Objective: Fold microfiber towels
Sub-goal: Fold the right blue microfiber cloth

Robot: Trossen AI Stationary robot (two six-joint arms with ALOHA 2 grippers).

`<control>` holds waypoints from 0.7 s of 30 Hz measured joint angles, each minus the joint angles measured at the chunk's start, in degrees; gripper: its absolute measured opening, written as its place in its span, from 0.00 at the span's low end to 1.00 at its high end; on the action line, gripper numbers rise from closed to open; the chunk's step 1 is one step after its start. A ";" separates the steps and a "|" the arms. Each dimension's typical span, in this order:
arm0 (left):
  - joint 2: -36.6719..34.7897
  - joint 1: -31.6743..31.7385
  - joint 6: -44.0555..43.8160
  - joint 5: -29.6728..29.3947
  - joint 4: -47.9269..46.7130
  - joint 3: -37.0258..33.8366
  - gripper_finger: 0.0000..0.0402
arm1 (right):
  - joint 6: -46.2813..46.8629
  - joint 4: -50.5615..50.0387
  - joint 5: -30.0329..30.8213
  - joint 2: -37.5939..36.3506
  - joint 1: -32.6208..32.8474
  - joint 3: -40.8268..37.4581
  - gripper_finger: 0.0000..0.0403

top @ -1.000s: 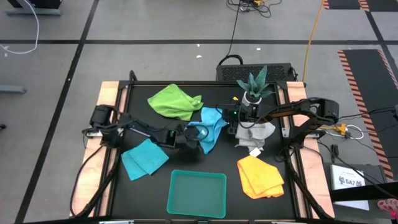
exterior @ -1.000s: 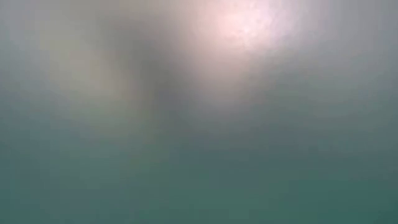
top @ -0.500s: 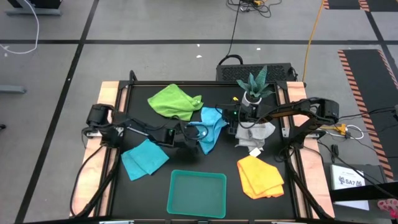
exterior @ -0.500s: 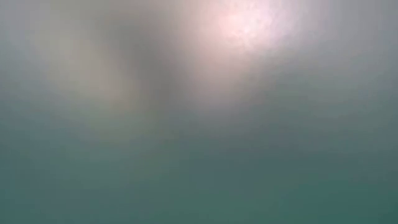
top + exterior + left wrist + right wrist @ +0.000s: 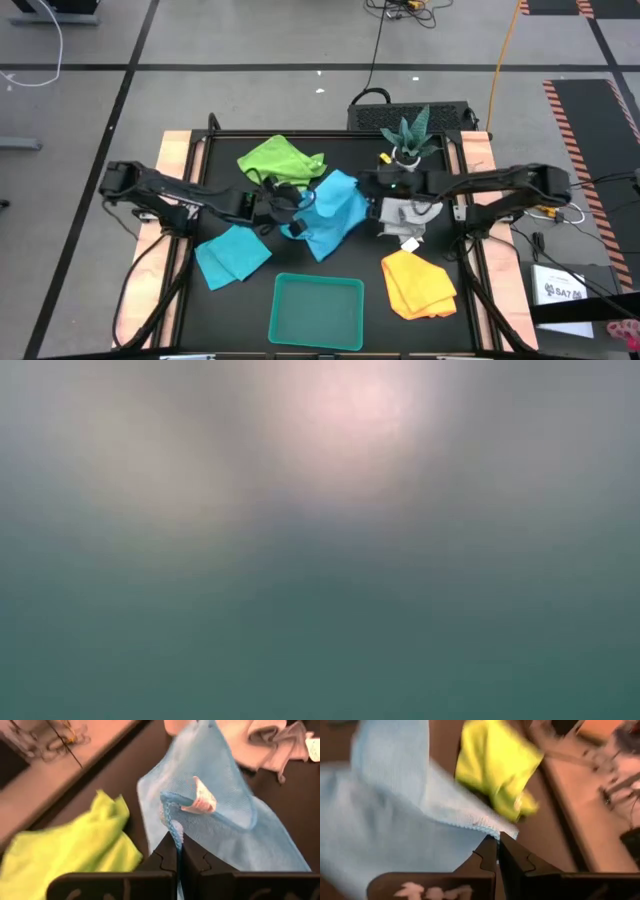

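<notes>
A light blue microfiber towel (image 5: 335,215) hangs spread between my two grippers above the middle of the table. My left gripper (image 5: 289,222) is shut on its left side, and my right gripper (image 5: 363,184) is shut on its far right side. Four more towels lie on the dark table top. The lime green one (image 5: 280,161) is far left, a turquoise one (image 5: 232,255) near left, a grey-white one (image 5: 408,214) right of centre, and a yellow-orange one (image 5: 418,283) near right. The low view shows only blur. My left gripper (image 5: 178,840) pinches the blue towel's hemmed edge (image 5: 173,826) between its two fingers, right by the white label (image 5: 202,800). It comes slanting down from the table's left, and the cloth spreads away from the fingers, lifted. My right gripper (image 5: 496,840) pinches a corner of the blue towel (image 5: 494,828) between its two fingers. It comes slanting down from the table's right, and the cloth hangs away from the corner, raised off the table.
A teal plastic tray (image 5: 317,311) stands at the near middle edge. A small potted plant (image 5: 408,141) stands at the far right, beside the right arm. Wooden rails (image 5: 176,150) border the table on both sides.
Both grippers have risen. The blue towel, which lay crumpled on the table between them, has come up with them and now hangs spread wider. The left arm's elbow has drawn back toward the table's left edge, and the right arm's toward the right edge.
</notes>
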 joint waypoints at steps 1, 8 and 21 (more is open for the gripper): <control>-0.73 0.08 1.17 -0.34 -0.47 -0.01 0.00 | 0.00 -0.55 -0.07 -1.81 0.20 0.16 0.00; -7.27 2.53 11.28 -5.43 0.26 0.00 0.00 | -0.30 -4.12 0.00 -11.75 0.28 3.03 0.00; -19.63 12.91 29.31 1.79 9.32 2.62 0.00 | -6.98 -7.78 0.26 -15.06 -2.41 15.77 0.00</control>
